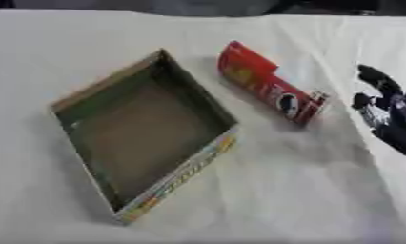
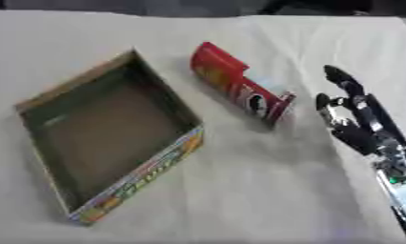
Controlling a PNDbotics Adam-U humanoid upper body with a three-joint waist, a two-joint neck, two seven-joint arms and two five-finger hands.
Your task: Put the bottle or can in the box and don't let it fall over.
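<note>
A red tube-shaped can [image 1: 269, 84] lies on its side on the white cloth, just right of the box, one end toward the far side and the other toward the near right. The open cardboard box [image 1: 88, 89] sits at the left, set askew, with nothing inside. My right hand [image 2: 356, 119] comes in from the right edge, a short gap right of the can's near end. Its fingers are straight and spread, holding nothing. The left hand shows in neither view.
A white cloth [image 1: 281, 190] covers the whole table. Dark shapes line the far edge at the top.
</note>
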